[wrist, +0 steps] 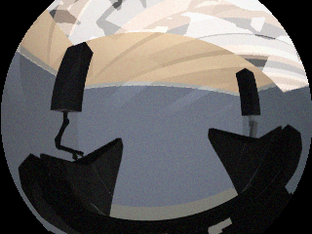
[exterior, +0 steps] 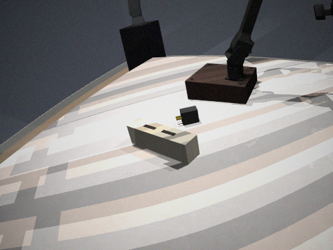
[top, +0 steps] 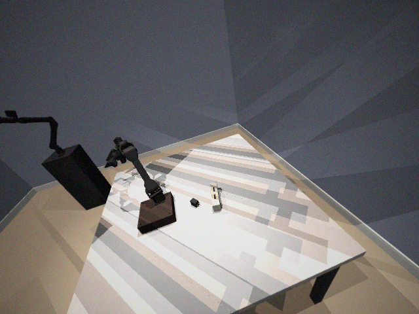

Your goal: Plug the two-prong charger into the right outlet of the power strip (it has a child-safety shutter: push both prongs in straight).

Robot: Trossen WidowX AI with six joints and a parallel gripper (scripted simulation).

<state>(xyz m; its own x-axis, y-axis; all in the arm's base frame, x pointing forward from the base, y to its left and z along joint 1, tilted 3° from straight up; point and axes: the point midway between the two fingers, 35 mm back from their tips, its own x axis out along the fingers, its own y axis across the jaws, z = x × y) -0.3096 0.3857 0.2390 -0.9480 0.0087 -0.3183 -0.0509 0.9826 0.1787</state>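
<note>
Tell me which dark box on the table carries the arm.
The big brown base block; the arm is bolted atop it. The small black charger lies loose beside the power strip.
</note>
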